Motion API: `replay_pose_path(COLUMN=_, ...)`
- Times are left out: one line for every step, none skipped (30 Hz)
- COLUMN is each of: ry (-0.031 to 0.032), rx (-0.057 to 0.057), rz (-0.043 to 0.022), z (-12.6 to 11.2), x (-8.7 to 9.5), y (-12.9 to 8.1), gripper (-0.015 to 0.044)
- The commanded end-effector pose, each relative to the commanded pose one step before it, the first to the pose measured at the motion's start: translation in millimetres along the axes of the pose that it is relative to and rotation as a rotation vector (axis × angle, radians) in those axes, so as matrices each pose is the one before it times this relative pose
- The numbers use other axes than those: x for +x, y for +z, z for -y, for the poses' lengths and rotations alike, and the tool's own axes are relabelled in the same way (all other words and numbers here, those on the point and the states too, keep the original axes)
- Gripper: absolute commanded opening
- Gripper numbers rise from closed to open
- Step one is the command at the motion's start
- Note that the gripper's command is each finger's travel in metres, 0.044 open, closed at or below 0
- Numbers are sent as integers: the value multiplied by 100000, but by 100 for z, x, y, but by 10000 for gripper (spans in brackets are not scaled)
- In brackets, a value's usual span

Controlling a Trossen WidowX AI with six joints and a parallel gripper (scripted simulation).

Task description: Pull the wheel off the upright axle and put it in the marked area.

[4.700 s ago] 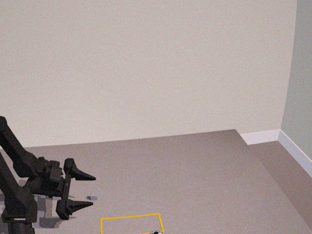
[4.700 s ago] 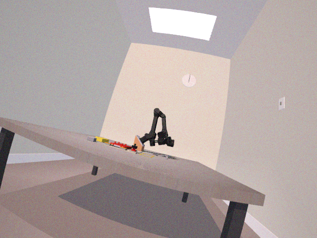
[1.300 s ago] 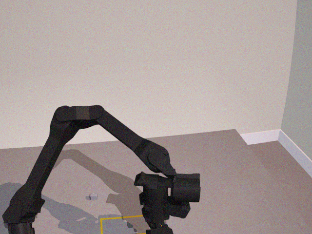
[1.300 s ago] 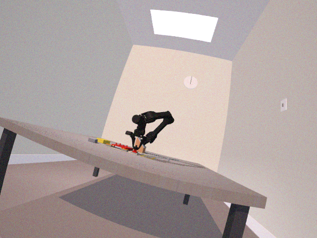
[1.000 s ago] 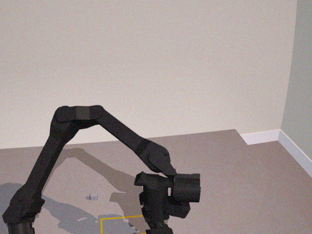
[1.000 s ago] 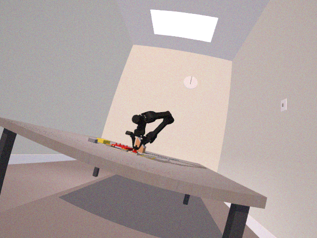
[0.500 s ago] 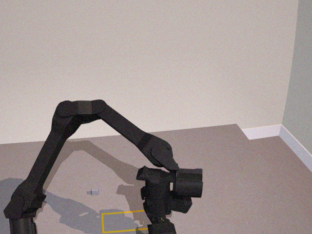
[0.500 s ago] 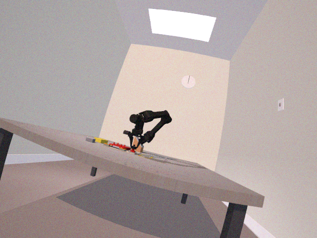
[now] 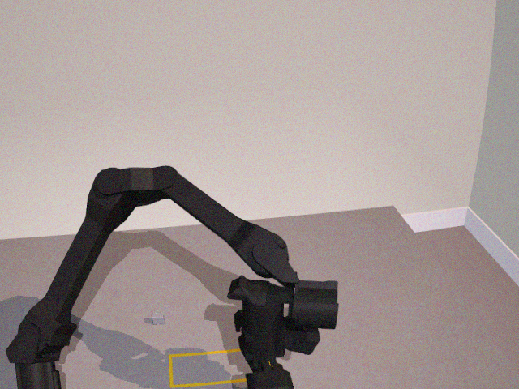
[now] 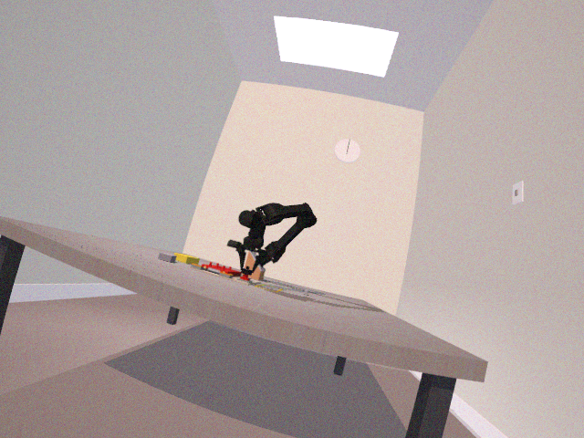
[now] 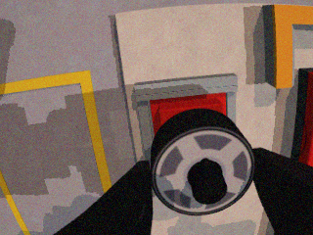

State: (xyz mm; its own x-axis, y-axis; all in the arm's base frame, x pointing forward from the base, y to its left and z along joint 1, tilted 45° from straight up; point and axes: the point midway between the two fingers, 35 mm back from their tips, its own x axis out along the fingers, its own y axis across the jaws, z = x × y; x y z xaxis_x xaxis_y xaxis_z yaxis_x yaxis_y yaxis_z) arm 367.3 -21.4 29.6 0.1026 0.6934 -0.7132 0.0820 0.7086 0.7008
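The wheel (image 11: pixel 203 170) has a black tyre and a grey spoked hub with a dark centre. In the wrist view it sits over a red plate (image 11: pixel 190 106) in a grey frame on the beige board (image 11: pixel 183 39). My gripper (image 11: pixel 201 164) (image 9: pixel 268 374) (image 10: pixel 245 269) is shut on the wheel, one black finger on each side of the tyre. The axle's black end shows through the middle of the hub, and the wheel is still on it. The marked area is a yellow outline (image 11: pixel 97 131) (image 9: pixel 201 352) on the table, just left of the board.
An orange bracket (image 11: pixel 288 46) and a red part (image 11: pixel 307 112) lie on the board to the right of the wheel. A small grey block (image 9: pixel 156 319) sits on the table behind the marked area. The table's edge (image 10: pixel 283 325) is near in the exterior view.
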Motion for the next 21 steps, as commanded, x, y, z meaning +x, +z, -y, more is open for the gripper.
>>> replay_pose_path(ry=-387, rx=1077, rz=1733, z=230, x=-1303, y=8, gripper=0)
replay_pose_path(ry=4, rx=10, rz=6, z=1, x=-33, y=0, gripper=0)
replay_pose_path(ry=4, rx=10, rz=6, z=1, x=-33, y=0, gripper=0)
replay_pose_path(ry=4, rx=10, rz=6, z=1, x=-33, y=0, gripper=0)
replay_pose_path(ry=4, rx=10, rz=6, z=1, x=-33, y=0, gripper=0)
replay_pose_path(ry=4, rx=10, rz=6, z=1, x=-33, y=0, gripper=0)
replay_pose_path(ry=4, rx=10, rz=6, z=1, x=-33, y=0, gripper=0)
replay_pose_path(ry=4, rx=10, rz=6, z=1, x=-33, y=0, gripper=0)
replay_pose_path(ry=4, rx=10, rz=6, z=1, x=-33, y=0, gripper=0)
replay_pose_path(ry=4, rx=10, rz=6, z=1, x=-33, y=-1, gripper=0)
replay_pose_path(ry=4, rx=10, rz=6, z=1, x=-33, y=-1, gripper=0)
replay_pose_path(ry=4, rx=10, rz=6, z=1, x=-33, y=-1, gripper=0)
replay_pose_path(ry=4, rx=10, rz=6, z=1, x=-33, y=-1, gripper=0)
replay_pose_path(ry=4, rx=10, rz=6, z=1, x=-33, y=-1, gripper=0)
replay_pose_path(ry=4, rx=10, rz=6, z=1, x=-33, y=-1, gripper=0)
replay_pose_path(ry=4, rx=10, rz=6, z=1, x=-33, y=-1, gripper=0)
replay_pose_path(ry=4, rx=10, rz=6, z=1, x=-33, y=-1, gripper=0)
replay_pose_path(ry=4, rx=10, rz=6, z=0, x=-33, y=-1, gripper=0)
replay_pose_path(ry=4, rx=10, rz=6, z=0, x=-33, y=-1, gripper=0)
replay_pose_path(ry=4, rx=10, rz=6, z=0, x=-33, y=-1, gripper=0)
replay_pose_path(ry=4, rx=10, rz=6, z=0, x=-33, y=-1, gripper=0)
